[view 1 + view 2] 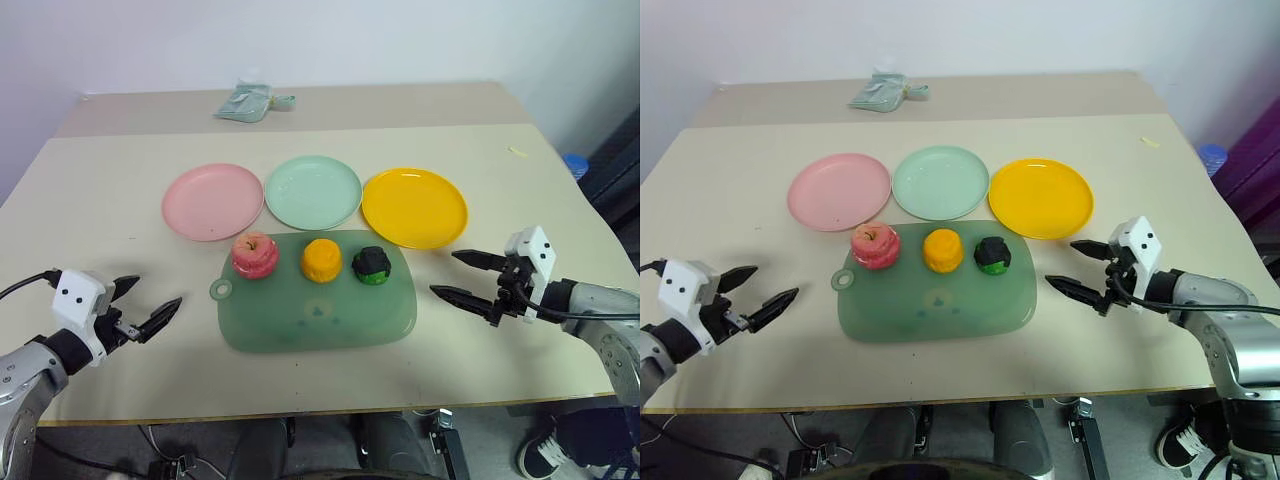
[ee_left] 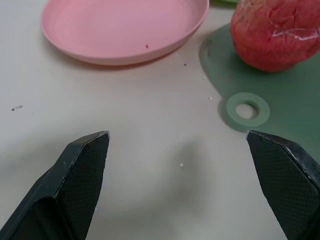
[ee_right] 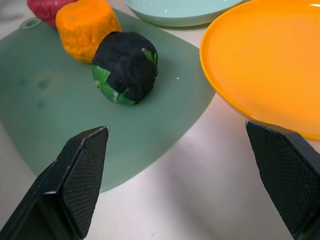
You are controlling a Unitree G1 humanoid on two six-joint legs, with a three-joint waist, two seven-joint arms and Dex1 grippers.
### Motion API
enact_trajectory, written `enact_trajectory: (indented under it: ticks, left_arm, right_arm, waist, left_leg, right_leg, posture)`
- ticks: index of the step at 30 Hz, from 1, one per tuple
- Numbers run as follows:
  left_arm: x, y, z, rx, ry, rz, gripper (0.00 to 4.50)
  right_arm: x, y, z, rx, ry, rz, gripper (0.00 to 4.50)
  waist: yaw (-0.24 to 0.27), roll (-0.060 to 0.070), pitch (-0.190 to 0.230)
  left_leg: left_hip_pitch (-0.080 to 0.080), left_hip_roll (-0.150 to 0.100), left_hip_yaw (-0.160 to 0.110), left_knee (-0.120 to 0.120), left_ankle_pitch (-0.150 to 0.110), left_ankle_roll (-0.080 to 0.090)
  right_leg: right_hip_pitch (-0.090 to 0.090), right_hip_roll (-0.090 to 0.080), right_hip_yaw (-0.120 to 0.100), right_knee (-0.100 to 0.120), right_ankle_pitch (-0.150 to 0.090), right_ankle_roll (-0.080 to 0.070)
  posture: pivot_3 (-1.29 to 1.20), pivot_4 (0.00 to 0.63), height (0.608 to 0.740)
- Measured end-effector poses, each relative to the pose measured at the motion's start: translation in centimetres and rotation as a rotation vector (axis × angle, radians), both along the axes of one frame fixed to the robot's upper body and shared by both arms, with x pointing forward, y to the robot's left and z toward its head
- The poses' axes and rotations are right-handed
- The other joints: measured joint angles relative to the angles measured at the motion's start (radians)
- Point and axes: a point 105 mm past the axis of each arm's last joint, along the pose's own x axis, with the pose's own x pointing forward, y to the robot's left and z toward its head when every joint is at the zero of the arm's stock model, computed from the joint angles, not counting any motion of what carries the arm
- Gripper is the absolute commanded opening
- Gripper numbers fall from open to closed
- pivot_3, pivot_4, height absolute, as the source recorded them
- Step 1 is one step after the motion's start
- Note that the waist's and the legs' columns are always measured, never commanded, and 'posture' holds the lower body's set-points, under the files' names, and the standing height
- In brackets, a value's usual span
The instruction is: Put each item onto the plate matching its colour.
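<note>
Counter (image 1: 120,400), beige top. Three plates in a row across the middle: pink plate (image 1: 212,201) on the robot's left, mint plate (image 1: 313,191) in the centre, orange plate (image 1: 414,207) on the right. Neighbouring rims sit just beside each other. All three plates hold nothing.

Nearer the robot than the plates lies a translucent green mat (image 1: 315,310), its holed tab (image 1: 221,290) pointing left. Its far edge is close to the plate rims. The three items stand in a row along the mat's far edge, apart from one another:
- red-pink apple (image 1: 255,255), left, in front of the gap between pink and mint plates
- orange fruit (image 1: 321,259), middle, in front of the mint plate
- dark green vegetable (image 1: 371,266), right, nearest the orange plate's rim

None is on a plate.

Left pincer (image 1: 150,305): fingers spread wide, holding nothing, low over bare counter to the left of the mat; the tab and the apple lie ahead of it.

Right pincer (image 1: 459,275): fingers spread wide, holding nothing, over the counter off the mat's right edge, aimed toward the vegetable and the near rim of the orange plate.

Pale green packet (image 1: 250,102) at the far side of the counter, well apart from the rest.
</note>
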Motion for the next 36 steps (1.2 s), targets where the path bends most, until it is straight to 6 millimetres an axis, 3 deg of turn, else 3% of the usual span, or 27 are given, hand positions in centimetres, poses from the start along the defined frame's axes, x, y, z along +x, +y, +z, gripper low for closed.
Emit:
enact_trajectory:
  ticks: [8, 14, 19, 24, 29, 36]
  left_arm:
    - [0.2, -0.5, 0.3, -0.028, -0.016, -0.003, 4.50]
    - [1.7, -2.3, 3.2, -0.121, -0.125, -0.056, 4.50]
    - [3.2, -5.1, 5.1, -0.200, -0.156, -0.178, 4.50]
    - [5.2, -9.9, 6.4, -0.191, -0.146, -0.399, 4.50]
    - [7.6, -11.6, 3.8, -0.074, -0.037, -0.477, 4.50]
    - [8.6, -11.3, 0.9, 0.006, 0.045, -0.495, 4.50]
  right_arm:
    - [0.4, 0.5, 0.1, 0.020, -0.022, -0.019, 4.47]
    - [1.1, 1.9, 0.8, 0.037, -0.074, -0.006, 4.47]
    - [1.2, 2.5, 0.5, 0.049, -0.080, -0.024, 4.47]
    - [0.6, 4.1, 2.0, 0.093, -0.132, 0.009, 4.47]
    - [-0.4, 4.7, 1.5, 0.103, -0.112, 0.001, 4.47]
    - [-1.0, 5.0, 1.5, 0.118, -0.118, -0.022, 4.47]
  waist:
    - [0.000, 0.000, 0.000]
    - [0.002, 0.000, 0.000]
    - [0.001, 0.000, 0.000]
    - [0.001, 0.000, 0.000]
    - [-0.003, 0.000, 0.000]
    - [-0.001, 0.000, 0.000]
  left_leg:
    - [0.000, 0.000, 0.000, 0.000, 0.000, 0.000]
    - [0.000, 0.000, -0.001, 0.000, 0.000, 0.000]
    - [0.000, -0.002, -0.001, 0.000, 0.000, 0.000]
    - [0.000, -0.002, -0.001, 0.001, 0.000, 0.000]
    - [0.000, -0.002, -0.001, 0.001, 0.000, 0.000]
    - [0.000, -0.002, -0.001, 0.001, 0.000, 0.000]
  right_leg:
    - [0.000, 0.000, 0.000, 0.000, 0.000, 0.000]
    - [0.000, 0.000, 0.000, 0.000, 0.000, 0.000]
    - [0.000, 0.000, 0.000, 0.001, 0.000, 0.000]
    - [0.000, 0.001, 0.000, 0.001, 0.000, 0.000]
    - [-0.001, 0.002, 0.000, 0.001, 0.000, 0.000]
    - [-0.001, 0.002, 0.000, 0.001, 0.000, 0.000]
  posture:
    - [0.00, 0.150, 0.740]
    - [0.00, 0.150, 0.740]
    - [0.00, 0.150, 0.740]
    - [0.00, 0.150, 0.740]
    - [0.00, 0.150, 0.740]
    - [0.00, 0.150, 0.740]
